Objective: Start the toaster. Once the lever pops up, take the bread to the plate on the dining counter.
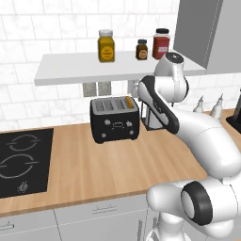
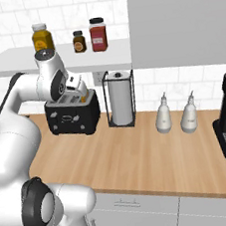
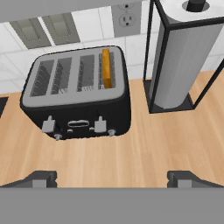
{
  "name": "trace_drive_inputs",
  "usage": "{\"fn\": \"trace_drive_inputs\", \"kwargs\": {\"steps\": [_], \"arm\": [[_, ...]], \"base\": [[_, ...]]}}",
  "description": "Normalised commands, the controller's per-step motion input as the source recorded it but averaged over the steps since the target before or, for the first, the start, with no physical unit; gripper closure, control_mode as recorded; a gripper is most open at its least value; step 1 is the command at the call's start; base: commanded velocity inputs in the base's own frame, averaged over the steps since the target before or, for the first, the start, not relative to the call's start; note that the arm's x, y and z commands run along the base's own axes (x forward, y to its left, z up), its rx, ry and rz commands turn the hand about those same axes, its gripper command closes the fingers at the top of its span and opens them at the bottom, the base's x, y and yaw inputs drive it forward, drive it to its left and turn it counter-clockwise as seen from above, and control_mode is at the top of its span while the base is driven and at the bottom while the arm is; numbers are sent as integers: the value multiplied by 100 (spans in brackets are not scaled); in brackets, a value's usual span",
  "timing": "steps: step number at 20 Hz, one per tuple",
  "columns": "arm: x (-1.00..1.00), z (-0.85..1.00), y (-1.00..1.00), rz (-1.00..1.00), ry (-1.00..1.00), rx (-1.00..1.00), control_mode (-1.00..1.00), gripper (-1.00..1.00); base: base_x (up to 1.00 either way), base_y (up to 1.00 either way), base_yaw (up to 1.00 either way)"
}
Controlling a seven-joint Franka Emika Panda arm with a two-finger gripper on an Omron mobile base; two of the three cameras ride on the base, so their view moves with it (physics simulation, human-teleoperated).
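The gripper (image 3: pixel 112 178) hangs above and in front of the toaster (image 3: pixel 78 94), jaws spread wide and holding nothing — a stance that looks meant for reaching the front levers (image 3: pixel 100 124). The bread (image 3: pixel 106 68) stands on edge in the slot nearest the paper towel holder (image 3: pixel 177 57), its top edge sticking up above the toaster — toasting apparently not yet started.

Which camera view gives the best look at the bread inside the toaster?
The hand view: it looks down on the toaster, so the bread stands clear in the rightmost slot. The left base view shows just an orange edge; in the right base view the arm covers most of it.
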Motion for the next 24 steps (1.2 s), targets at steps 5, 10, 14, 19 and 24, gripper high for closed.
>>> {"fn": "trace_drive_inputs", "kwargs": {"steps": [5,10,14,19,24], "arm": [[0,0,0,0,0,0,-100,-100],[0,0,0,0,0,0,-100,-100],[0,0,0,0,0,0,-100,-100],[0,0,0,0,0,0,-100,-100],[0,0,0,0,0,0,-100,-100]], "base": [[0,0,0],[0,0,0],[0,0,0],[0,0,0],[0,0,0]]}}
